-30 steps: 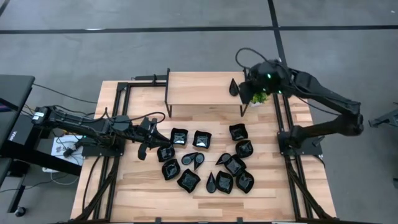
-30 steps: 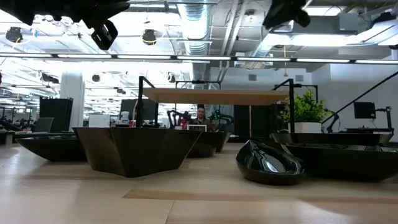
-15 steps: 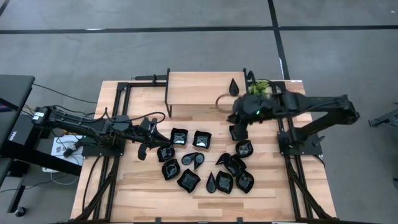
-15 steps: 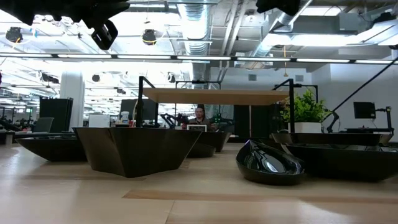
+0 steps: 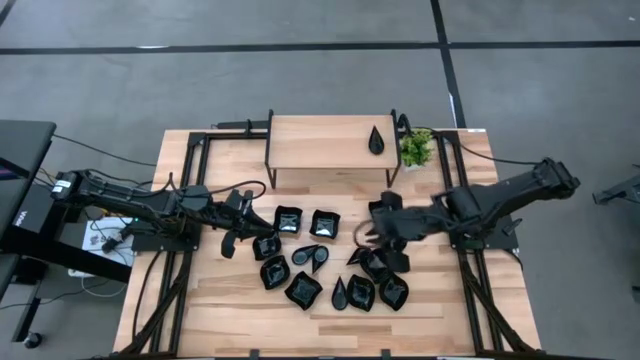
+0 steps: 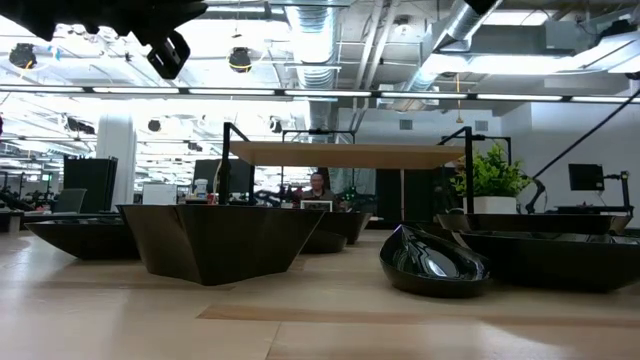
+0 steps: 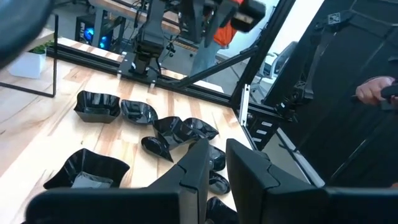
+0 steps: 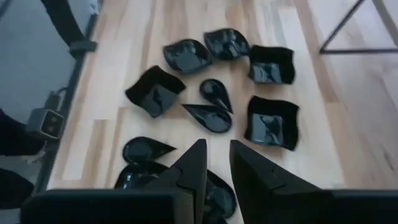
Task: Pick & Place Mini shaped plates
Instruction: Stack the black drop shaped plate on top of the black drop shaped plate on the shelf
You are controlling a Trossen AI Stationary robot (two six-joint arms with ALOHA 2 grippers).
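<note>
Several glossy black mini plates (image 5: pixel 330 255) of square, teardrop and scalloped shape lie scattered on the wooden table, resting on their bases; they also show in the right wrist view (image 8: pixel 211 115) and the left wrist view (image 7: pixel 174 130). One teardrop plate (image 5: pixel 377 138) lies on the raised shelf. My right gripper (image 5: pixel 368 238) hovers above the right part of the scatter, slightly open and holding nothing (image 8: pixel 216 144). My left gripper (image 5: pixel 228 243) waits at the scatter's left edge, slightly open and holding nothing (image 7: pixel 216 144).
A raised wooden shelf (image 5: pixel 325 145) on black legs stands at the table's far side. A small green potted plant (image 5: pixel 416 148) sits by its right end. Black frame rails run along both table sides. A person sits in the room beyond (image 6: pixel 320 185).
My right gripper has swung away from the shelf's right end by the plant, toward the table's near edge and a little left, coming down over the right part of the scattered plates. The teardrop plate has stayed on the shelf. The left arm has kept still.
</note>
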